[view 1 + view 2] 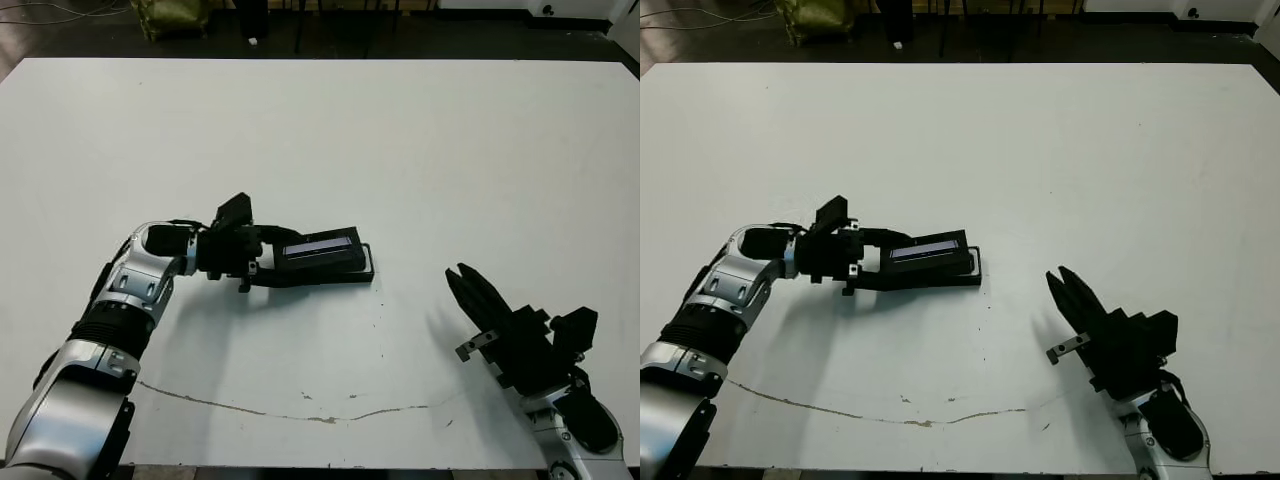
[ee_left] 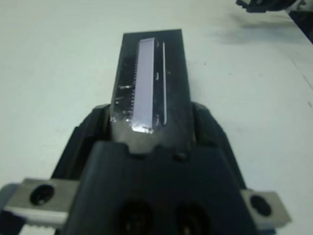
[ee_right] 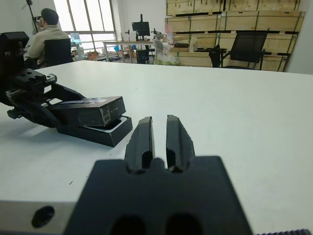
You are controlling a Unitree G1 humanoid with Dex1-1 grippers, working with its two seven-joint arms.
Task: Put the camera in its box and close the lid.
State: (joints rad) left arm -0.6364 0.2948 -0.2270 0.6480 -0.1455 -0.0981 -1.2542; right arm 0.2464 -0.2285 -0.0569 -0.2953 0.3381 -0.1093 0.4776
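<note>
The lid (image 1: 320,246), one in number, is seen left of centre in the head views, clamped at its near end between the two fingers of the left gripper (image 1: 262,256) and tilted over the one box (image 1: 352,275), whose rim shows beneath and beside it. The box's contents are hidden by the lid; the camera cannot be made out. The right gripper (image 1: 462,285), at the lower right, is held off the table (image 1: 400,140) with fingers nearly together, gripping nothing. Wide bare table surface is left on all sides.
</note>
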